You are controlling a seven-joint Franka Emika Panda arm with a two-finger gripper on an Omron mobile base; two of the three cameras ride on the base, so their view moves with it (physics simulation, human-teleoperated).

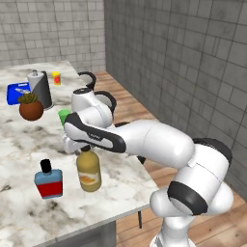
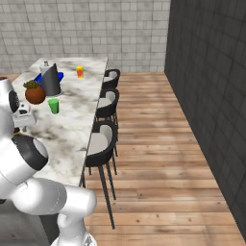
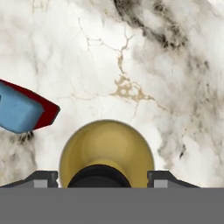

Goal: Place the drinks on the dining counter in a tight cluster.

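The amber bottle [image 1: 89, 173] with its black cap stands upright near the front of the dining counter [image 1: 29, 144]. My gripper [image 1: 83, 147] comes down on it from above. In the hand view the two fingertips [image 3: 43, 177] flank the amber bottle [image 3: 107, 148] on both sides of its shoulders, and my gripper [image 3: 103, 177] is still open. The squat blue flask [image 1: 49, 181] with red label and black cap stands just left of the amber bottle, a small gap apart. One corner of the blue flask [image 3: 19, 109] shows at the left of the hand view, on the marble of the dining counter [image 3: 131, 65].
Further back on the counter are a green cup [image 1: 63, 116], a potted plant [image 1: 31, 107], a grey jug [image 1: 41, 89], a blue box [image 1: 17, 92] and a small yellow-red container [image 1: 57, 78]. Black stools [image 2: 103, 144] line the counter's right edge [image 2: 91, 139].
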